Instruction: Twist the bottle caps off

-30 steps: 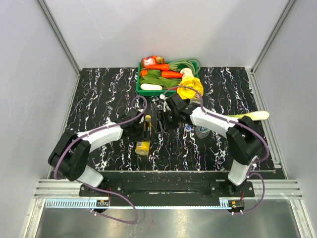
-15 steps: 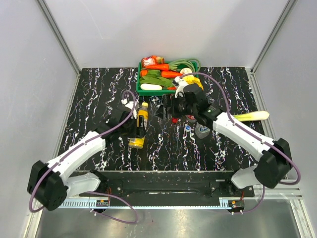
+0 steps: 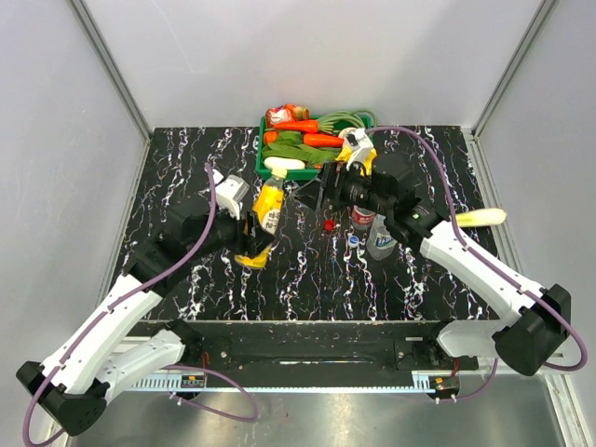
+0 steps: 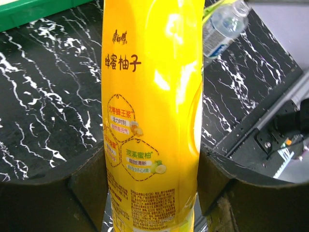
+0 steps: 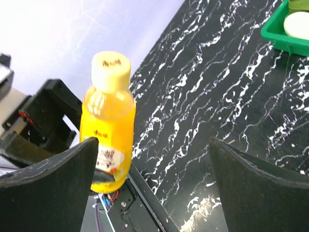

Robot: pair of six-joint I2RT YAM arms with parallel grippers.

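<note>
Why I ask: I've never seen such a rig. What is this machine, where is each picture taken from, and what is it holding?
It is two robot arms bolted at the near edge of a table. One picture looks down from above. The other two come from a camera on each wrist. The left claw grips a yellow juice bottle, with its yellow cap still screwed on. The right claw is open and faces that cap. On the black marble table are a green tray of vegetables, a red-label bottle, a blue-label bottle, and a loose red cap and blue cap.

A green tray (image 3: 279, 175) of vegetables (image 3: 296, 125) sits on the black marbled table (image 3: 186, 177).
</note>
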